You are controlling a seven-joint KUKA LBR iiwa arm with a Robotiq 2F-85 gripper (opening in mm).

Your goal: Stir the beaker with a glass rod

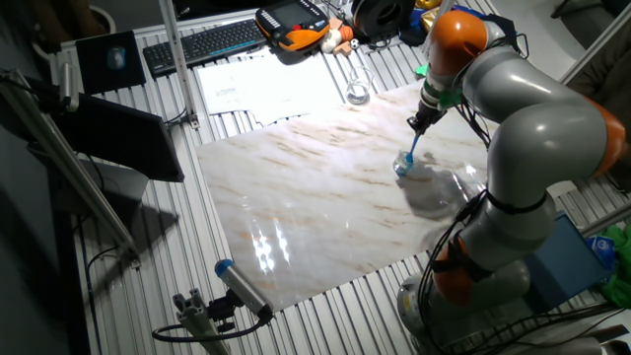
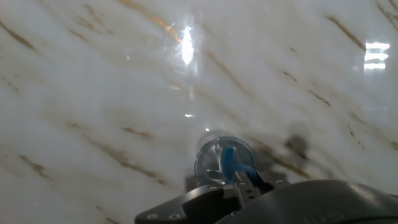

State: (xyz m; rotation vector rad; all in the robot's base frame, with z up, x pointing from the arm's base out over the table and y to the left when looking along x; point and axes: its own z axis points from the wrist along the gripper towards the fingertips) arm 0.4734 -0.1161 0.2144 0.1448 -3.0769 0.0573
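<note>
The beaker (image 1: pixel 402 166) is a very small clear cup with a blue tint, standing on the right part of the marble slab (image 1: pixel 315 197). My gripper (image 1: pixel 419 125) is above it, shut on the glass rod (image 1: pixel 412 148), a thin light-blue stick that slants down with its lower end in the beaker. In the hand view the beaker (image 2: pixel 222 163) sits just below my fingers (image 2: pixel 241 182), and the rod (image 2: pixel 229 160) runs down into its mouth. My gripper (image 2: pixel 245 184) hides the rod's upper end.
A clear long-necked flask (image 1: pixel 356 91) lies at the slab's back edge. A grey cylinder with a blue cap (image 1: pixel 243 287) lies at the front left. Papers (image 1: pixel 256 84), a keyboard (image 1: pixel 207 41) and an orange pendant (image 1: pixel 293 28) are at the back.
</note>
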